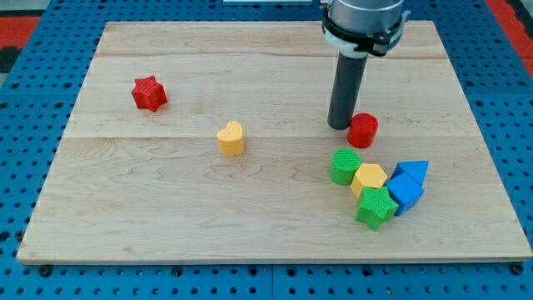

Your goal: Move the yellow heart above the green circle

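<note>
1. The bench (pixel 166 225), a pale wooden board, is being viewed over a blue pegboard (pixel 17 167).
2. Nearest the view's bottom, a green star (pixel 376 207) is being pressed on by its neighbours at the bottom right.
3. A blue cube (pixel 405 193) is being touched by the star on its left, and a blue triangle (pixel 412 172) is sitting just above the cube.
4. A yellow hexagon (pixel 369 178) is being wedged between the star, the blue blocks and the green circle (pixel 345 166), which is sitting at the cluster's upper left.
5. The yellow heart (pixel 231 137) is being left alone near the board's middle, well to the left of the green circle and slightly higher.
6. A red cylinder (pixel 363 129) is being seen just above the cluster.
7. My tip (pixel 340 126) is being held just left of the red cylinder, touching or nearly so; no tool that opens or closes is being carried, only a dark rod.
8. Farthest left, a red star (pixel 149 92) is being left well apart from everything.
</note>
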